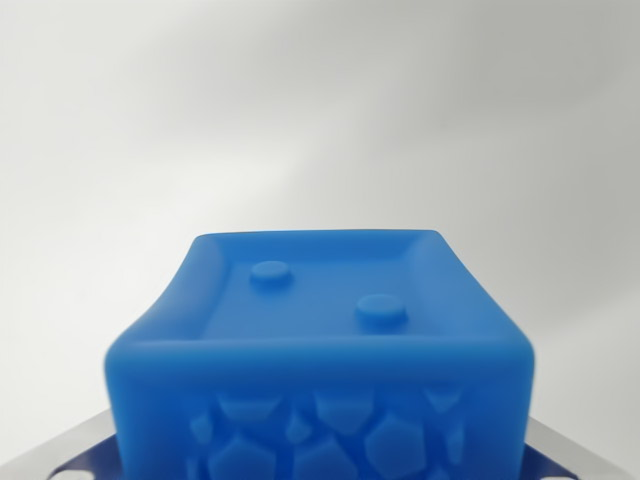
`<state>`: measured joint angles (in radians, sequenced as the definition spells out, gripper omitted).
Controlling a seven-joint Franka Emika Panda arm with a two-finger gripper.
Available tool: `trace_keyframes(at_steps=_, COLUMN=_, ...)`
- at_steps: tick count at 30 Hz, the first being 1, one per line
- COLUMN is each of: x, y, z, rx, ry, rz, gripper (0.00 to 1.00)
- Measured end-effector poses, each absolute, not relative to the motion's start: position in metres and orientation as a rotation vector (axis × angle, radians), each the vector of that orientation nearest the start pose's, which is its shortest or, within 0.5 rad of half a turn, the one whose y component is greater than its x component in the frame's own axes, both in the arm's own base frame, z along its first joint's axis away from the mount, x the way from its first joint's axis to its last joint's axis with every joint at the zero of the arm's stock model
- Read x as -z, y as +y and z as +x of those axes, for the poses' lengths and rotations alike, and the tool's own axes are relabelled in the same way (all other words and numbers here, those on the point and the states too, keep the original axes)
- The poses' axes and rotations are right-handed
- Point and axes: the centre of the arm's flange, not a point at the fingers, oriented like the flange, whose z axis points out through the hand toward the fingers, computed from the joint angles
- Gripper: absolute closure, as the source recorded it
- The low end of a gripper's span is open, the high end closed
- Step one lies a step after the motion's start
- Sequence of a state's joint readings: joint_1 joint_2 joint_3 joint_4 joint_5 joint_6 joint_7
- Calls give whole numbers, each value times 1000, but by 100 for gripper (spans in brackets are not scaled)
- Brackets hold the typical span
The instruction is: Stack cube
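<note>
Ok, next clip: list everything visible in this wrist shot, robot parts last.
cube: one, blue, fills the lower middle of the view; its recessed top face carries two round studs, its near side a raised pebble pattern.
surface: one, plain pale grey, behind and around the cube; nothing else shows on it.
fingers: two grey metal pieces at the bottom corners, one on each side of the cube; whether they press on the cube cannot be told.
</note>
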<state>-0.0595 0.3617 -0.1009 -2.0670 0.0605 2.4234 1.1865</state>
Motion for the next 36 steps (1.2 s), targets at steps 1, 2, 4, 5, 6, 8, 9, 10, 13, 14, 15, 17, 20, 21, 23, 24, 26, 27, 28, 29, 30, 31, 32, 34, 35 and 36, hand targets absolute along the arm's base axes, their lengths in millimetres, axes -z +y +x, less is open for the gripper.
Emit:
trace_keyframes(at_steps=1, x=-257, y=-91, z=582, rx=-7, ry=2006, rz=-2415, gripper=100)
trace_keyframes(at_steps=2, x=-257, y=-90, z=582, rx=-7, ry=2006, rz=-2415, gripper=100)
trace_keyframes(at_steps=4, x=-258, y=-87, z=581, rx=-7, ry=2006, rz=-2415, gripper=100)
trace_keyframes(at_steps=5, x=-258, y=-85, z=581, rx=-7, ry=2007, rz=-2415, gripper=100)
trace_keyframes(at_steps=6, x=-258, y=-84, z=580, rx=-8, ry=2007, rz=-2415, gripper=100)
trace_keyframes(at_steps=8, x=-258, y=-81, z=579, rx=-8, ry=2007, rz=-2415, gripper=100)
trace_keyframes(at_steps=9, x=-258, y=-79, z=578, rx=-8, ry=2007, rz=-2415, gripper=100)
trace_keyframes(at_steps=10, x=-259, y=-77, z=578, rx=-8, ry=2007, rz=-2415, gripper=100)
trace_keyframes(at_steps=13, x=-260, y=-71, z=576, rx=-7, ry=2007, rz=-2415, gripper=100)
trace_keyframes(at_steps=14, x=-260, y=-70, z=576, rx=-7, ry=2007, rz=-2415, gripper=100)
trace_keyframes(at_steps=15, x=-260, y=-68, z=576, rx=-7, ry=2007, rz=-2415, gripper=100)
trace_keyframes(at_steps=17, x=-260, y=-64, z=574, rx=-7, ry=2007, rz=-2416, gripper=100)
trace_keyframes(at_steps=20, x=-261, y=-58, z=572, rx=-8, ry=2008, rz=-2415, gripper=100)
trace_keyframes(at_steps=21, x=-262, y=-56, z=572, rx=-8, ry=2008, rz=-2415, gripper=100)
trace_keyframes(at_steps=23, x=-262, y=-53, z=571, rx=-7, ry=2008, rz=-2415, gripper=100)
trace_keyframes(at_steps=24, x=-262, y=-51, z=570, rx=-7, ry=2008, rz=-2415, gripper=100)
trace_keyframes(at_steps=26, x=-262, y=-48, z=569, rx=-8, ry=2009, rz=-2415, gripper=100)
trace_keyframes(at_steps=27, x=-263, y=-46, z=569, rx=-8, ry=2009, rz=-2415, gripper=100)
trace_keyframes(at_steps=28, x=-263, y=-44, z=568, rx=-9, ry=2009, rz=-2416, gripper=100)
trace_keyframes(at_steps=29, x=-263, y=-43, z=568, rx=-9, ry=2008, rz=-2416, gripper=100)
trace_keyframes(at_steps=30, x=-263, y=-41, z=567, rx=-9, ry=2009, rz=-2416, gripper=100)
trace_keyframes(at_steps=31, x=-264, y=-39, z=567, rx=-8, ry=2009, rz=-2416, gripper=100)
trace_keyframes(at_steps=32, x=-264, y=-37, z=566, rx=-8, ry=2009, rz=-2415, gripper=100)
trace_keyframes(at_steps=34, x=-265, y=-33, z=565, rx=-7, ry=2009, rz=-2415, gripper=100)
trace_keyframes(at_steps=35, x=-265, y=-32, z=565, rx=-7, ry=2009, rz=-2415, gripper=100)
trace_keyframes(at_steps=36, x=-265, y=-30, z=564, rx=-8, ry=2009, rz=-2415, gripper=100)
